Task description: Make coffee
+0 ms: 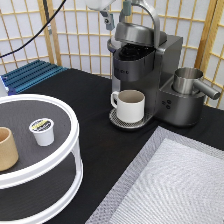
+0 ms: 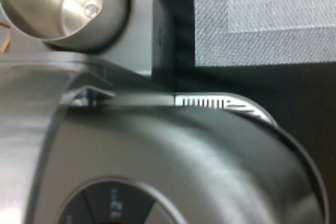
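Hovering at the exterior view's top, the gripper (image 1: 116, 17) sits just above the coffee machine (image 1: 145, 75), whose lid (image 1: 137, 35) looks raised over a dark chamber; the jaws are part open. The coffee pod (image 1: 42, 131) stands on the white tiered tray (image 1: 70, 150) beside a tan cup (image 1: 7, 148), well apart from the machine. A cream mug (image 1: 129, 105) waits on the drip plate. The black bench (image 1: 95, 130) carries a grey mat (image 1: 175, 185); shoji-style screens (image 1: 75, 40) stand behind. From the wrist view, the machine's curved grey housing (image 2: 172, 165) fills most of the frame, so a close pass could knock the lid shut.
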